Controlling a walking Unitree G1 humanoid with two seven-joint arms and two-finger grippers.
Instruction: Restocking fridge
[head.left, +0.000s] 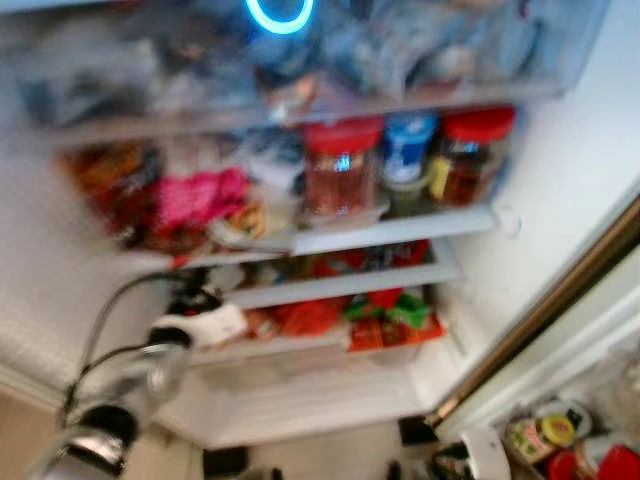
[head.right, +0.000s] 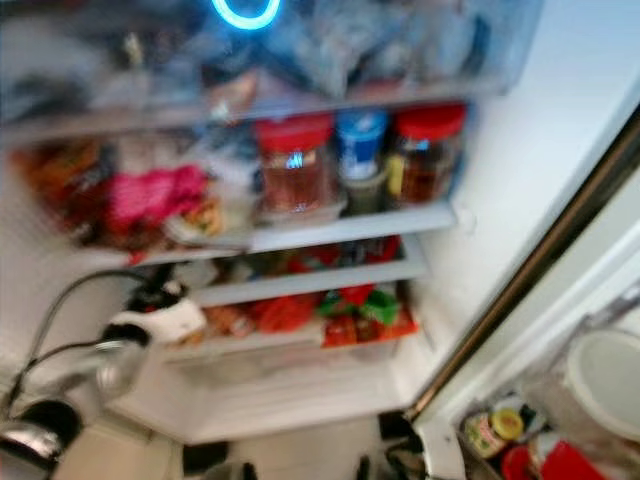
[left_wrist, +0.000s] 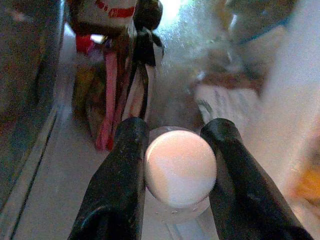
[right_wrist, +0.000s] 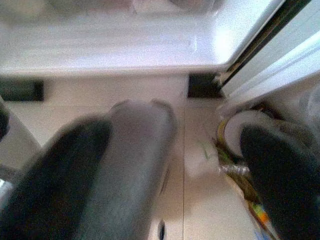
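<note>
Presently we find the left hand (head.left: 205, 318) at the left end of the lower fridge shelf (head.left: 330, 285), its silver arm reaching up from the lower left. Seen from the left wrist, its two black fingers (left_wrist: 120, 185) press against both sides of a white round-topped container (left_wrist: 180, 167), which they grip over the pale shelf floor. Beyond the container we note packets with red and white print (left_wrist: 112, 75); their contents cannot be read.

Moving right, the middle shelf (head.left: 390, 230) carries a pink bag (head.left: 195, 197), then a red-lidded jar (head.left: 342, 165), a blue-lidded tub (head.left: 408, 145) and a second red-lidded jar (head.left: 472, 150), standing close together in a row. Below them lie red and green packets (head.left: 385, 315). A blue ring light (head.left: 280, 12) glows at the top, above blurred items on the upper shelf.

Further right, the open fridge door edge (head.left: 560, 300) runs diagonally. On the door shelves beside it we observe groceries (head.left: 560, 440).

The right hand (right_wrist: 172, 165) hangs over the tiled floor by the fridge base, its fingers (right_wrist: 280, 175) spread wide apart and holding nothing.
</note>
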